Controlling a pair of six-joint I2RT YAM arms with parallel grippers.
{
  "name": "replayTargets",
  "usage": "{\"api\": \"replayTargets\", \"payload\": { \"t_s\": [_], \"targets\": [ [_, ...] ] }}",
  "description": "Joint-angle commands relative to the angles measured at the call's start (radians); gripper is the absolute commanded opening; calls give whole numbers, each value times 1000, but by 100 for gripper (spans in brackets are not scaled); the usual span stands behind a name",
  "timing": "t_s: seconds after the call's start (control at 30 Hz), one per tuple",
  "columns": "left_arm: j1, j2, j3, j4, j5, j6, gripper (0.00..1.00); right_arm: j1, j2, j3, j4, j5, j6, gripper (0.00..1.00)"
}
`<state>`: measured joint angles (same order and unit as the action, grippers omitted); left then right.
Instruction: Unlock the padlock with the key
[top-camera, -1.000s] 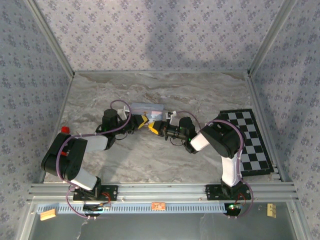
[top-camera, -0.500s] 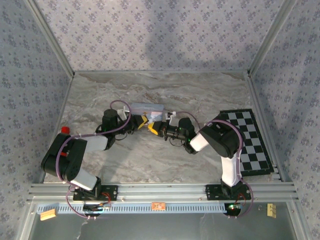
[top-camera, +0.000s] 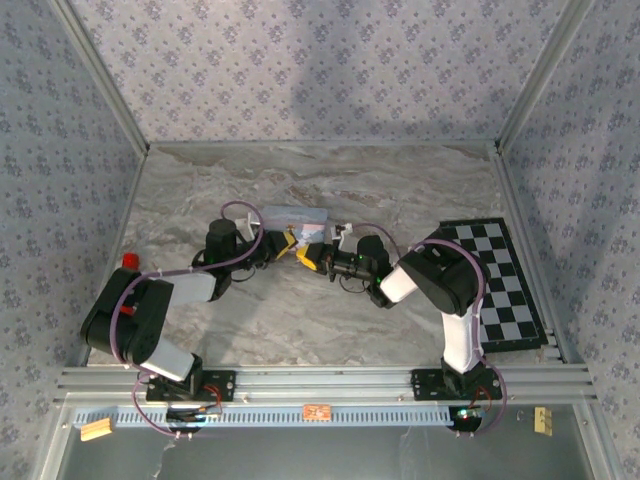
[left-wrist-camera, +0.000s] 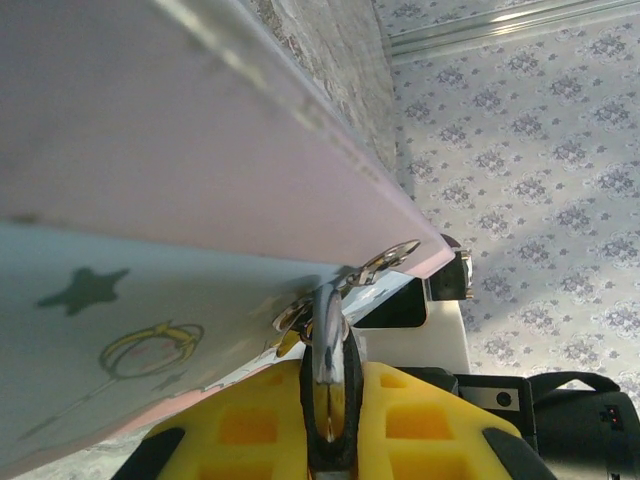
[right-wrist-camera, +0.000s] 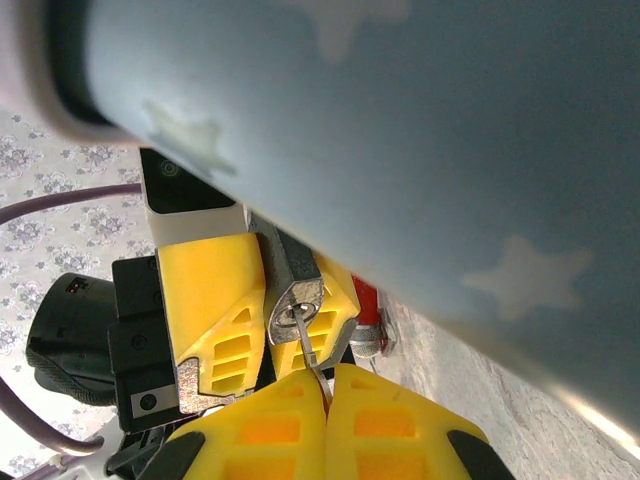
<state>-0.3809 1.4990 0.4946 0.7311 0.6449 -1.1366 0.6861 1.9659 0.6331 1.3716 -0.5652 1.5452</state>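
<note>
Left pincer (left-wrist-camera: 328, 385) clamps the padlock (right-wrist-camera: 295, 298), right pincer (right-wrist-camera: 328, 388) pinches the key (right-wrist-camera: 311, 356) (tip at the keyhole just ahead); we should twist gently.

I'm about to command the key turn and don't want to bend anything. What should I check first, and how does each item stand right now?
1. The left gripper clamps the small black padlock: ok.
2. The right gripper is shut on the thin dark metal key: ok.
3. Key tip entered in the keyway at the padlock's silvery end: ok; how deep, cannot tell.
4. Key in line with the padlock body: cannot tell.
5. Silvery shackle free of the clasp loops on the pale blue star-printed tin: not ok, it seems threaded through them.
</note>
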Motion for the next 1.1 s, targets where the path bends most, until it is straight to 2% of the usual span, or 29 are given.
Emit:
{"api": "replayTargets", "payload": {
  "t_s": [0.0,0.4,0.73,1.07],
  "targets": [
    [-58,-29,22,-48,128,54,0,-19,17,30,23,61,0,0],
    [-70,-29,33,-89,127,89,0,-28,-2,40,24,60,10,0],
    [-82,-29,48,-91,127,85,0,-20,0,34,3,70,-70,0],
    [-82,-27,53,-95,124,86,0,-30,-18,45,24,59,-38,0]
  ]
}}
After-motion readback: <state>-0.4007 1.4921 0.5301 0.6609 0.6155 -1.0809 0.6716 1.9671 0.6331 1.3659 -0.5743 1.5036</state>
